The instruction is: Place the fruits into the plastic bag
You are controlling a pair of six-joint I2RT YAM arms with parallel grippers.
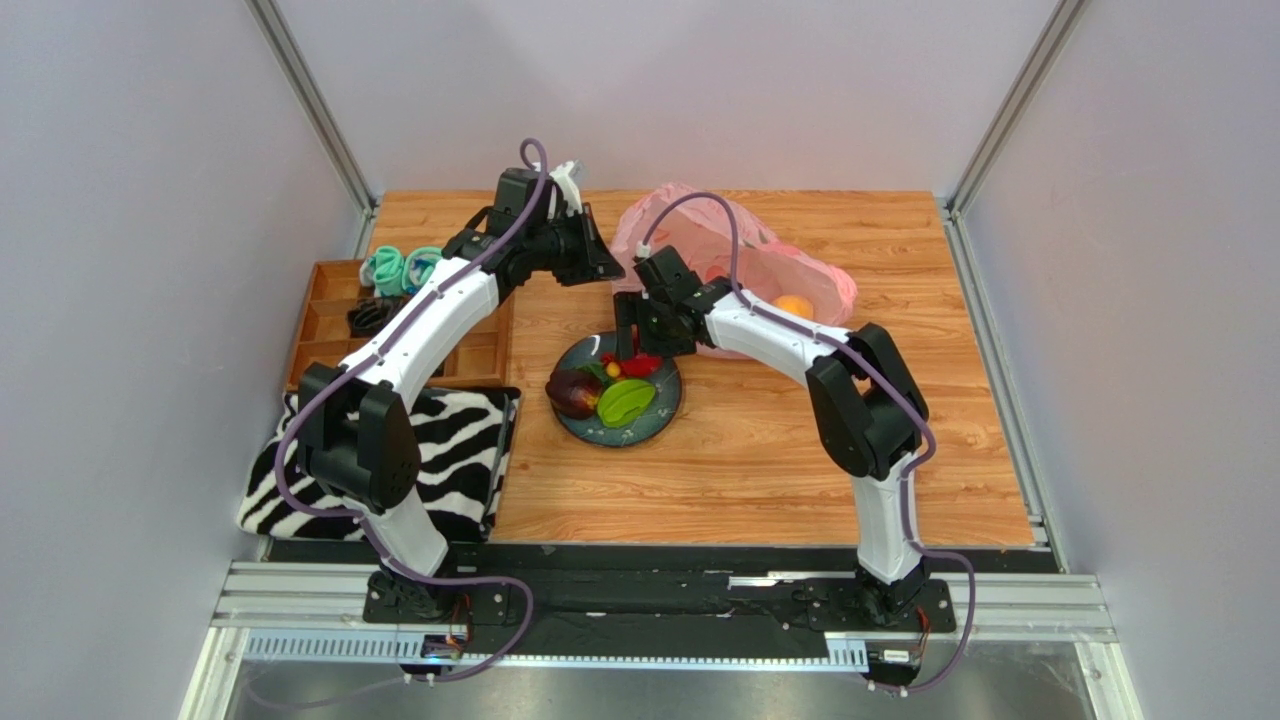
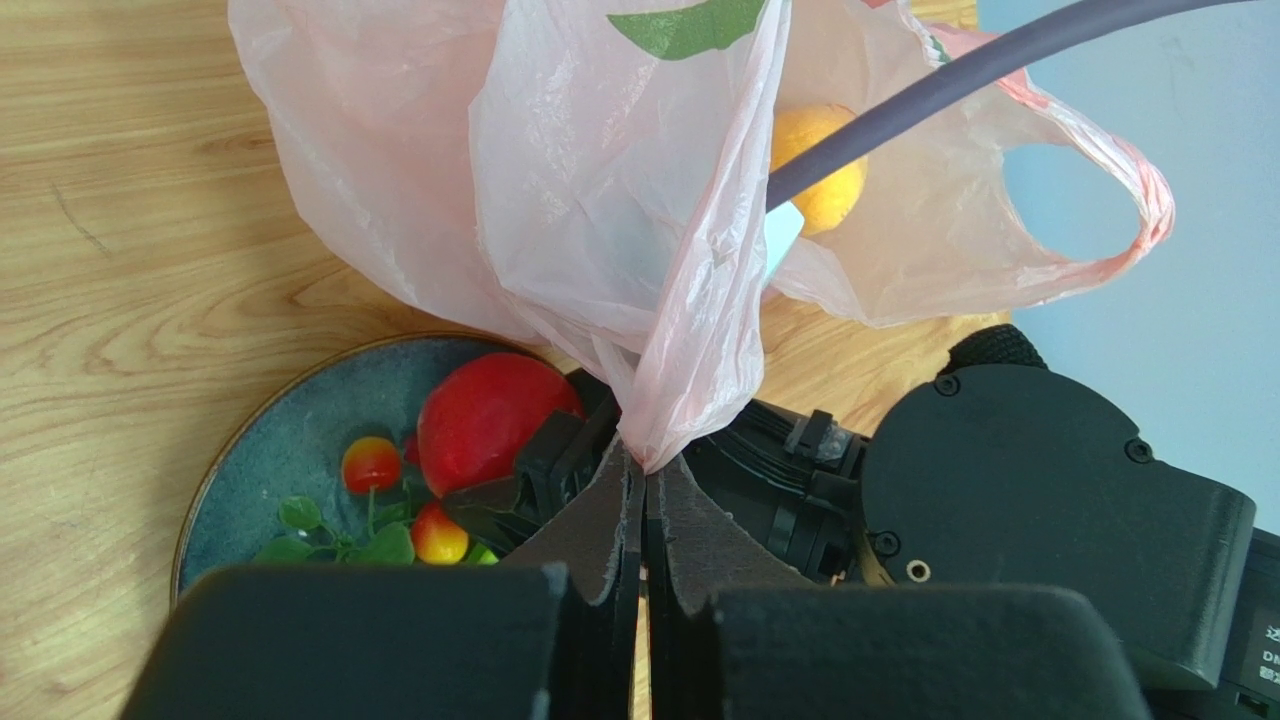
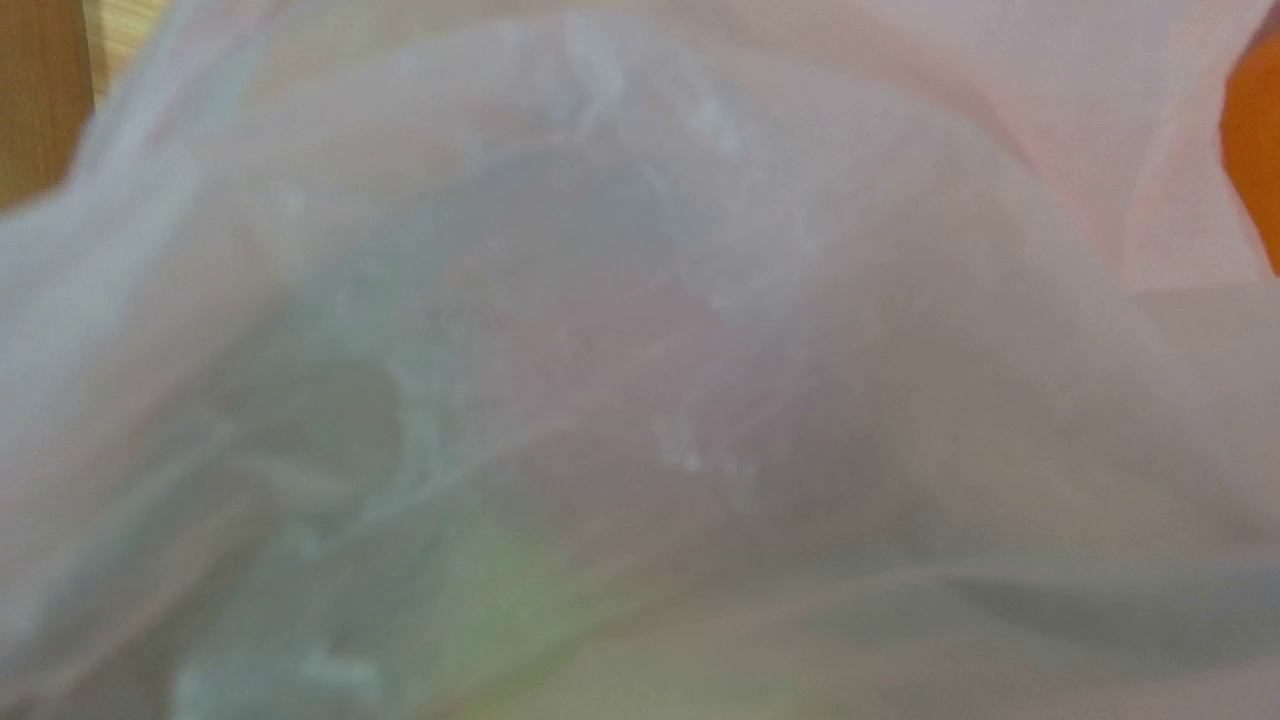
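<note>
The wooden desk (image 1: 781, 450) takes up most of the booth. Near its far edge, a little right of the middle, the pink plastic bag (image 1: 759, 263) lies crumpled. One orange fruit (image 1: 792, 308) shows through its film on the right side.

At the near left corner a zebra-striped cloth (image 1: 458, 435) is spread flat. A wooden tray (image 1: 323, 308) with compartments sits just beyond it.

The left arm (image 1: 436, 323) reaches far and to the right. Its jaws are pressed together on a gathered fold at the bag's left edge and hold it up off the desk.

The right arm (image 1: 766, 342) stretches leftward across the front of the bag, with its jaws down over the far edge of the plate (image 2: 278, 443). A dark finger sits right against the red apple (image 2: 484, 417). I cannot tell whether the jaws grip it, and that arm's own camera sees only blurred bag film.

The dark round plate is near the middle of the desk, just nearer than the bag. On it are the apple at the far side, the dark purple fruit (image 1: 571, 392) at the left, the green oval fruit (image 1: 627, 401) beside it, and the red berries (image 2: 370, 464) with green leaves between them.
</note>
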